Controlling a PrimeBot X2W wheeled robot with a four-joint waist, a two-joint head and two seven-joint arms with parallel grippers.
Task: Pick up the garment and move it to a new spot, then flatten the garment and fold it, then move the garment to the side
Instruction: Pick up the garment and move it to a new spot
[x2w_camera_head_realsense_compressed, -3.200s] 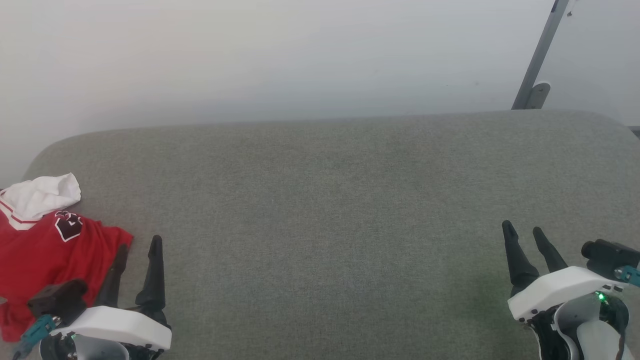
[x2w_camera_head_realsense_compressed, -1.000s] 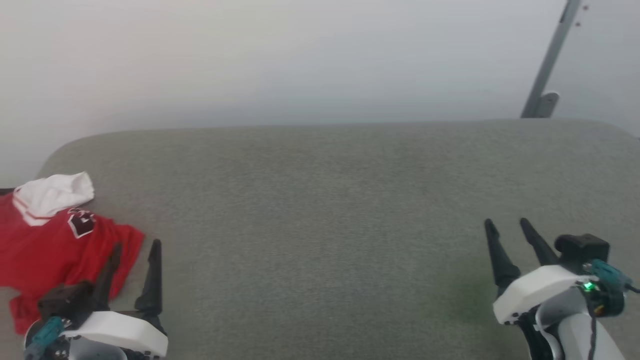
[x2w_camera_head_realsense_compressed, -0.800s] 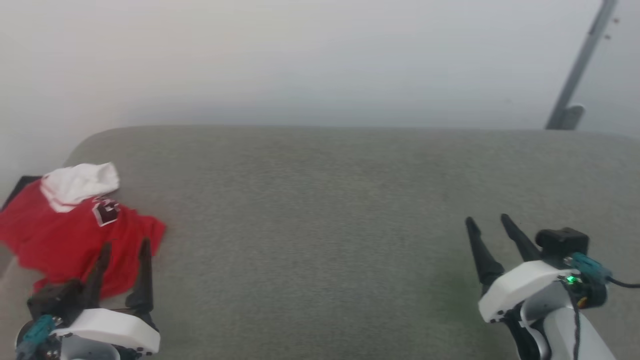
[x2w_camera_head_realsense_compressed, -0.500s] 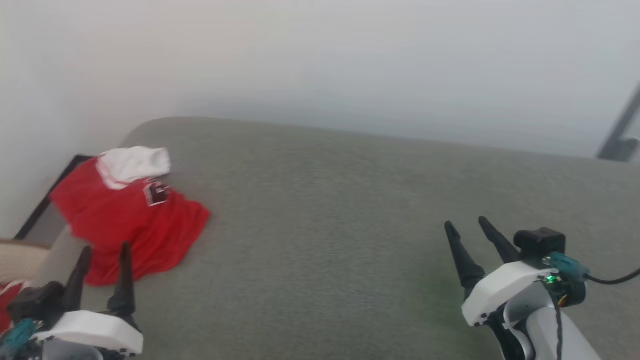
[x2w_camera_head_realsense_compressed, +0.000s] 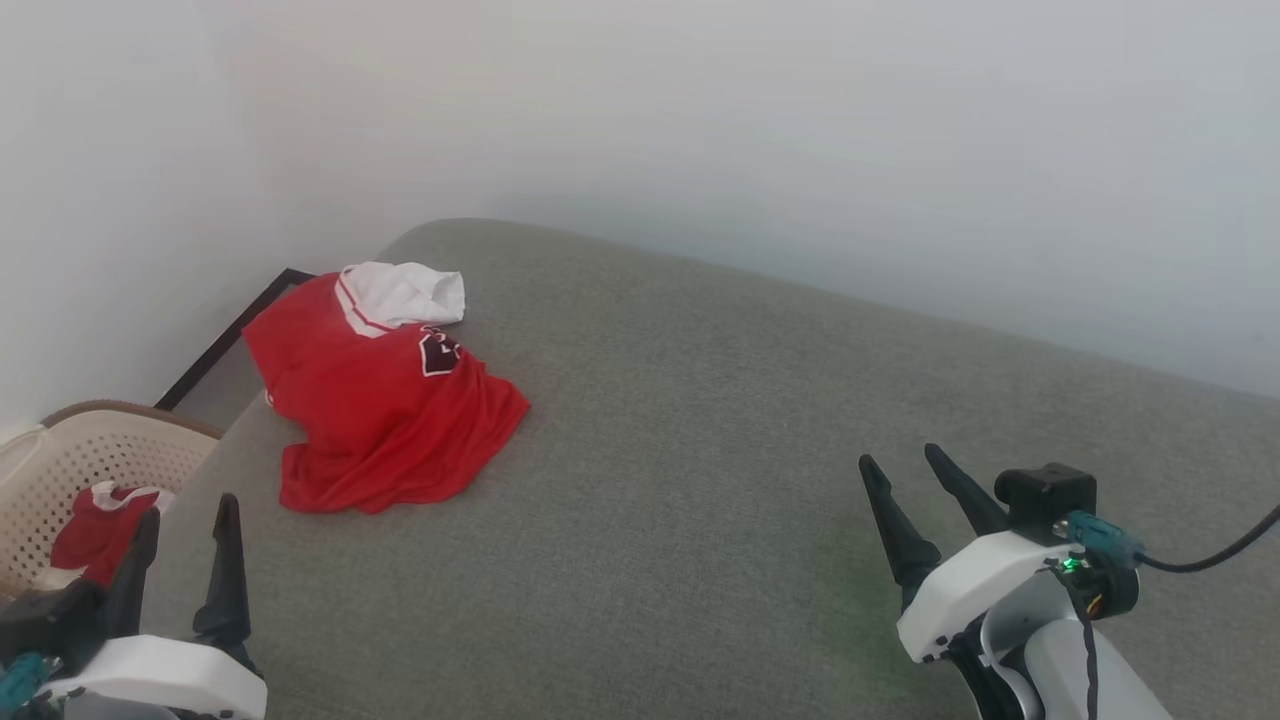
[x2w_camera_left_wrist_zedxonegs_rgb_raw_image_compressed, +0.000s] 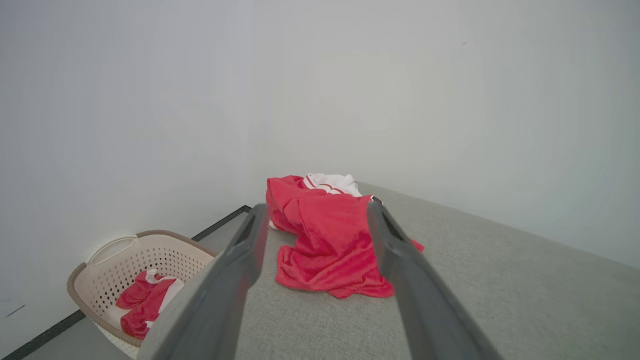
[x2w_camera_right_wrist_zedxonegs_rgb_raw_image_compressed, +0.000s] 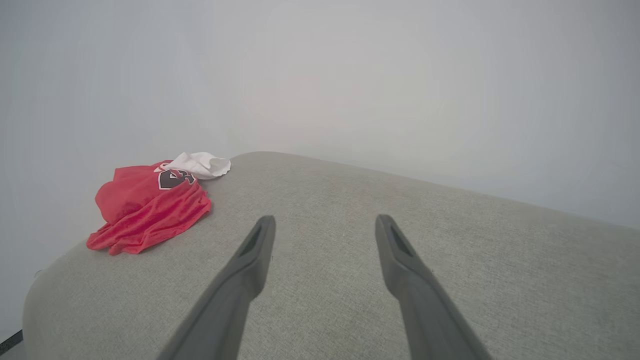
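L end effector (x2w_camera_head_realsense_compressed: 189, 506), R end effector (x2w_camera_head_realsense_compressed: 898, 456) open, garment (x2w_camera_head_realsense_compressed: 380, 420) crumpled

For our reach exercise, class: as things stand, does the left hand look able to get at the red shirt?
Probably yes. The left hand is open, the shirt lies ahead of it on the grey cushion, and nothing stands between them, though they are apart.

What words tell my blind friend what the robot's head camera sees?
A crumpled red jersey lies at the far left of a grey cushion. The left gripper and right gripper are open and empty at the bottom corners. A basket stands lower left.
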